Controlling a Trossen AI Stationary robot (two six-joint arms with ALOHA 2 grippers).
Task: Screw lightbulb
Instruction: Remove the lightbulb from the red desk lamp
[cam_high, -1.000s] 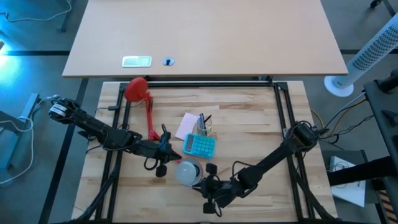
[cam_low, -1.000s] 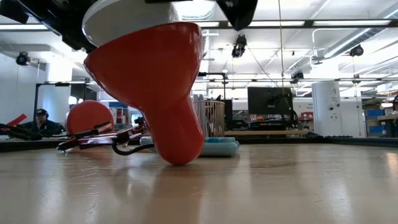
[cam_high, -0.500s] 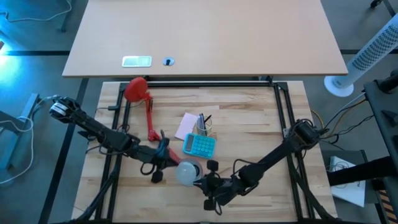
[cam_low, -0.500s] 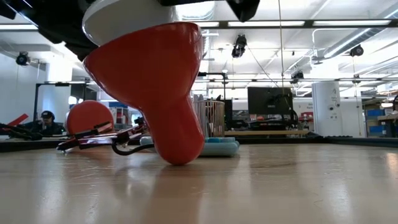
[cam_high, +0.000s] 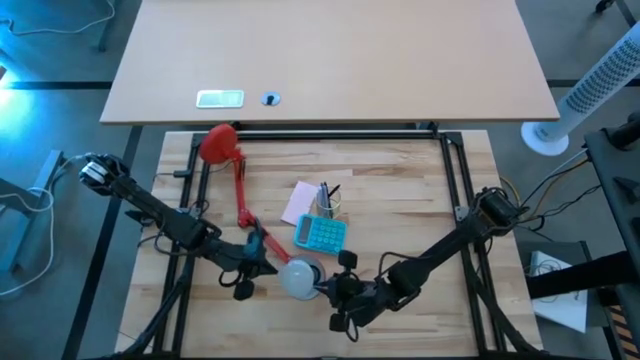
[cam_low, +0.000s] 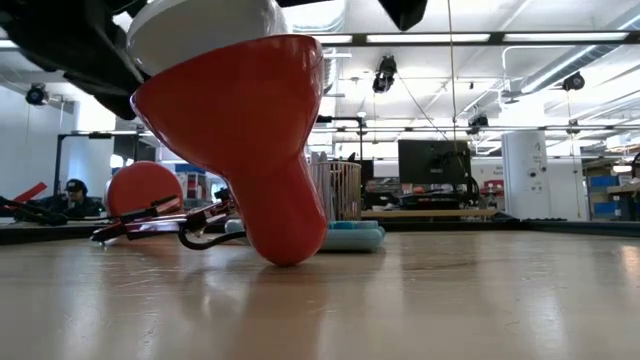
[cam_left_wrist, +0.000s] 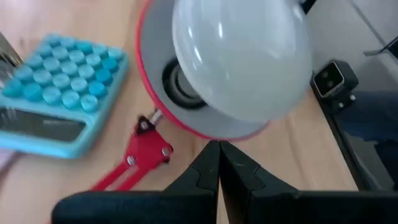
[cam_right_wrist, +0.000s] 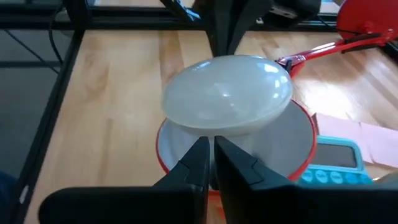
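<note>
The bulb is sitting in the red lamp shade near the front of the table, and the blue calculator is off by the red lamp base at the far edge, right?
Not quite. The lightbulb does sit in the red lamp shade near the table's front, but the blue calculator lies right beside the shade, not by the red lamp base. The high view shows this.

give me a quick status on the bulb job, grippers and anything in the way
Left gripper shut, beside the red lamp shade. Right gripper shut, opposite side. Lightbulb sits in the shade, neither gripper on it. Calculator lies close by.
</note>
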